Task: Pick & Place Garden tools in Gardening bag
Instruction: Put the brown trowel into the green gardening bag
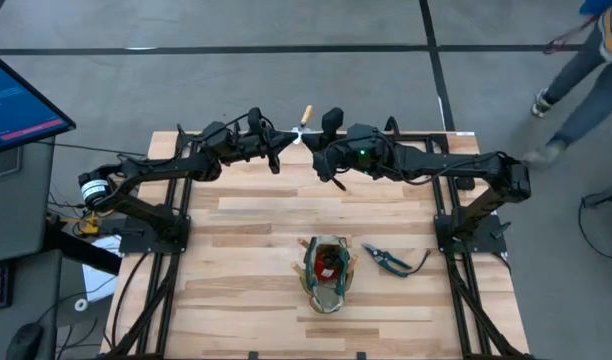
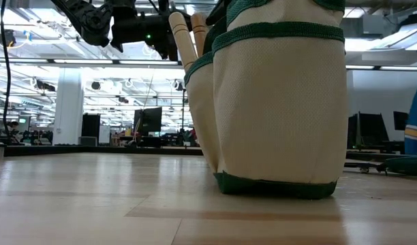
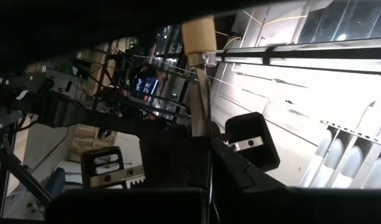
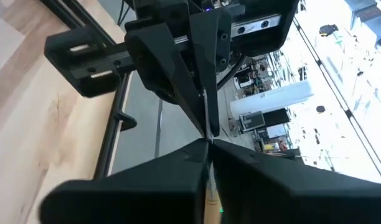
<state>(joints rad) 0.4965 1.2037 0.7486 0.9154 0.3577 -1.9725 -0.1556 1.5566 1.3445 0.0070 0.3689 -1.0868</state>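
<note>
A hand tool with a pale wooden handle (image 1: 306,113) and a thin silver head is held up over the table's far edge, between my two arms. My left gripper (image 1: 284,142) and my right gripper (image 1: 311,148) meet tip to tip, both shut on it. The gardening bag (image 1: 328,270), tan with green trim, stands on its base near the table's front middle. Wooden handles (image 2: 184,37) and a red object (image 1: 327,264) show in its top. Dark-handled pruning shears (image 1: 386,258) lie flat on the table to its right. My left gripper pinches the tool's thin metal part (image 3: 201,115) between its two fingers, and the wooden handle (image 3: 198,34) stands out beyond them. The tool is lifted clear of the table. My right gripper pinches the same thin metal part (image 4: 206,127) between its fingers, coming roughly level from the table's right, opposite the left fingers (image 4: 197,68).
Dark arm frames (image 1: 161,220) stand at the table's left and right sides. A monitor (image 1: 16,100) is off the left edge. A person's legs (image 1: 576,90) show beyond the far right corner. Bare wood lies between the bag and the arms.
</note>
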